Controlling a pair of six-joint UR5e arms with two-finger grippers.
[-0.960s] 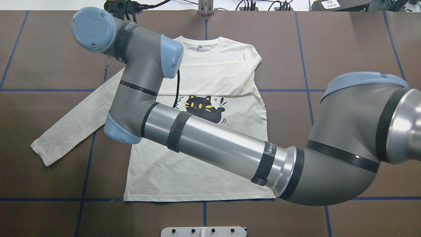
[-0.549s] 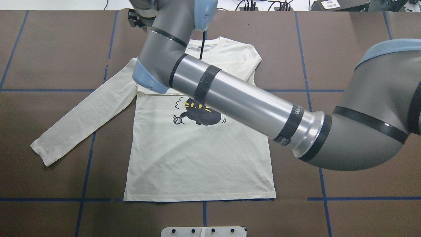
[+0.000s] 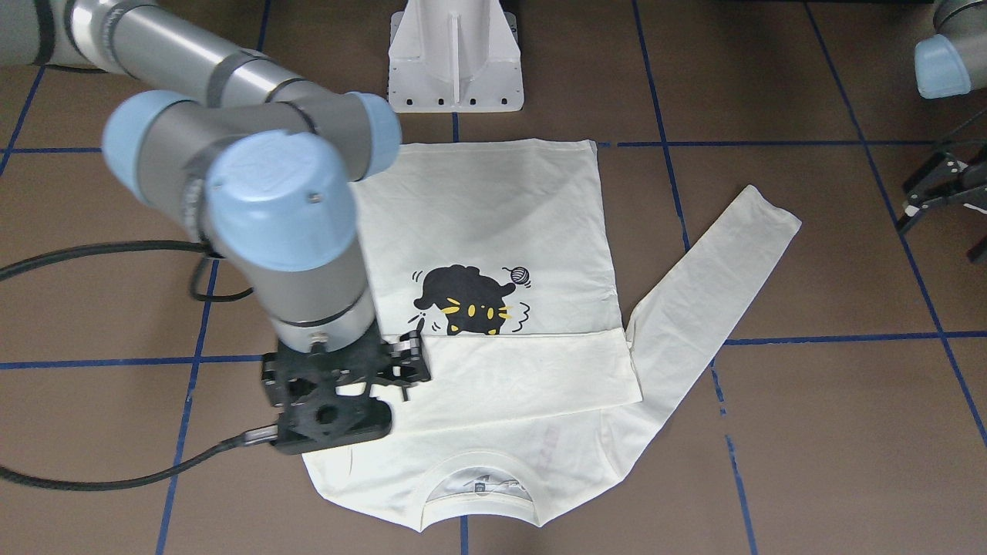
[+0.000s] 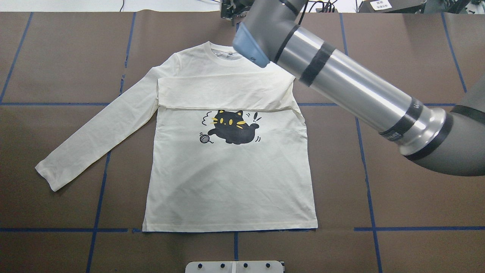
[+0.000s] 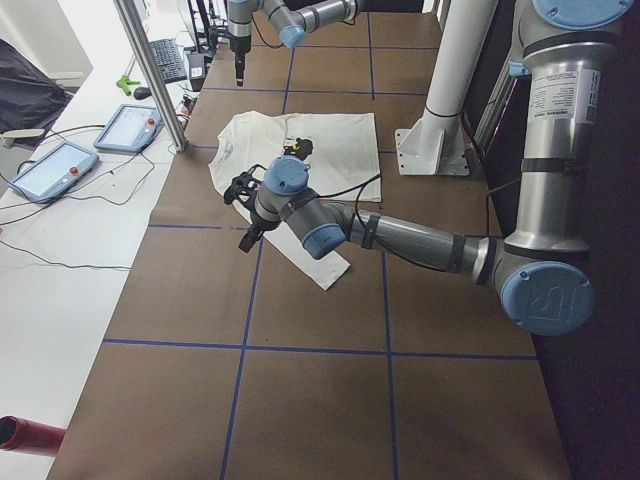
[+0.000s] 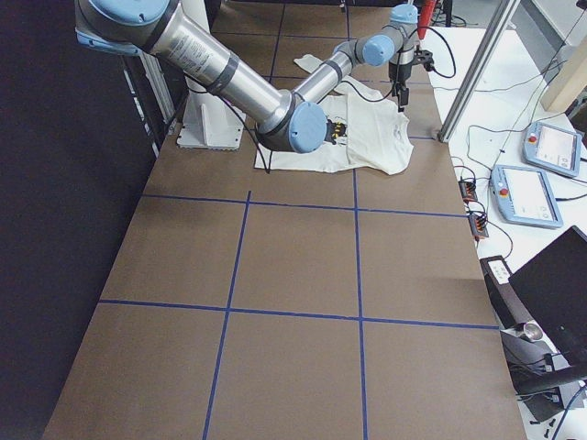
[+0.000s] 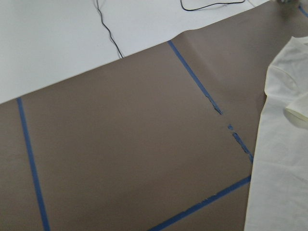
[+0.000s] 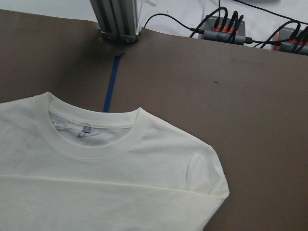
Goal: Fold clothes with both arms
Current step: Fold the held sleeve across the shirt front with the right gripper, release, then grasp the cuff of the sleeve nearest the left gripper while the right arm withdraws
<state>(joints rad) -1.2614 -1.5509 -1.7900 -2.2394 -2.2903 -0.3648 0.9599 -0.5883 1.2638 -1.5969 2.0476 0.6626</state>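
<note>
The cream long-sleeved shirt (image 4: 227,182) lies flat, front up, black cat print (image 4: 233,131) showing. One sleeve is folded across the chest as a band (image 4: 223,93). The other sleeve (image 4: 94,140) stretches out diagonally on the table. My right arm (image 4: 341,83) reaches across to the far edge. Its gripper (image 3: 343,416) hovers open over the shirt's shoulder by the collar (image 8: 96,130), holding nothing. My left gripper (image 3: 937,200) hangs open beyond the outstretched cuff, apart from the cloth; its wrist view shows bare table and the shirt's edge (image 7: 284,144).
The brown table mat (image 4: 57,57) is crossed by blue tape lines. A white pedestal base (image 3: 455,62) stands at the robot's edge. Past the far edge are an aluminium post (image 8: 115,19), cable boxes (image 8: 226,29) and tablets (image 5: 60,170) on a white bench.
My right arm has swung from over the shirt's outstretched-sleeve shoulder along the far edge to above the collar, uncovering the chest. The shirt and its folded sleeve have not moved.
</note>
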